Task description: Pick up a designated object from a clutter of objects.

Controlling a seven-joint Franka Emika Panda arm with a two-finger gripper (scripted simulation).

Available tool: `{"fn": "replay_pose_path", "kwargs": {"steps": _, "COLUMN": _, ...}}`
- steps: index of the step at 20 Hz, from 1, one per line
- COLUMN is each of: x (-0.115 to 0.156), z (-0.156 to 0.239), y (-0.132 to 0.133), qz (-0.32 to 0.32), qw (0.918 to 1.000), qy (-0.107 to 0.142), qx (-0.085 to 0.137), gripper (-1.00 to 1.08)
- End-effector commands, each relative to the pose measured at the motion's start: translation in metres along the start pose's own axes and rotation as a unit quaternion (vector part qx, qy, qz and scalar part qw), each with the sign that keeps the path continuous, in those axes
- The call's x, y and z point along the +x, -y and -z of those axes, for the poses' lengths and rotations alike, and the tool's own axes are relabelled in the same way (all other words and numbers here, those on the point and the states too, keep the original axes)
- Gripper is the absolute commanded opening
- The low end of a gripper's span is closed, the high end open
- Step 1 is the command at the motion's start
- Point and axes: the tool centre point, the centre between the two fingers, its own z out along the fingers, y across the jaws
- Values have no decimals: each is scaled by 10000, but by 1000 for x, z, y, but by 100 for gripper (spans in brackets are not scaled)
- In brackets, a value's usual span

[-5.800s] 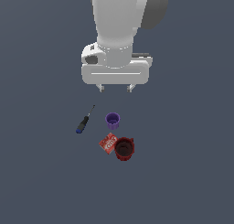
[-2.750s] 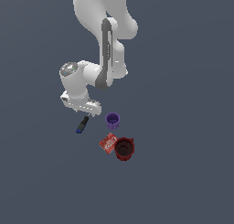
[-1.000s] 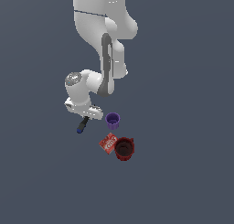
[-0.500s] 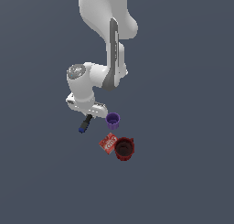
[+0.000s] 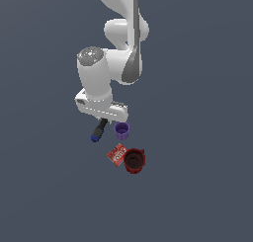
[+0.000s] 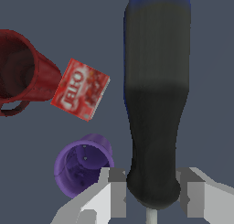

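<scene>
The pincer [image 6: 151,198] pinches the screwdriver [image 6: 156,104] at the shaft end of its black handle, one finger [image 6: 118,191] on each side, while the blue butt end points away from the pincer. In the exterior view the handle [image 5: 100,129] juts out below the wrist, seemingly lifted off the grey tabletop [image 5: 197,186], though that is hard to judge. Just beside the pincer stands the purple cup [image 6: 83,163], upright and open. Farther out lie the flat red-and-white box [image 6: 81,89] and, touching it, the dark red mug [image 6: 20,72].
</scene>
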Motion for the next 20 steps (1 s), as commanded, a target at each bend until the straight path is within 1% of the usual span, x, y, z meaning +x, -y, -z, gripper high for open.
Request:
{"fn": "replay_pose_path", "kwargs": {"steps": 1, "x": 5, "z": 25, "y": 16, "qz": -5, "qw": 10000, "qy": -3, "qx": -9, "gripper": -100}}
{"fn": "replay_pose_path", "kwargs": {"steps": 12, "x": 29, "z": 126, "y": 86, "qz": 0, "qw": 10000, "qy": -4, "qx": -3, "gripper": -100}}
{"fn": "replay_pose_path", "kwargs": {"steps": 16, "x": 37, "z": 154, "y": 106, "qz": 3, "qw": 10000, "qy": -3, "qx": 3, "gripper": -100}}
{"fn": "replay_pose_path", "kwargs": {"steps": 20, "x": 43, "z": 174, "y": 120, "qz": 5, "qw": 10000, "qy": -2, "qx": 6, "gripper": -100}}
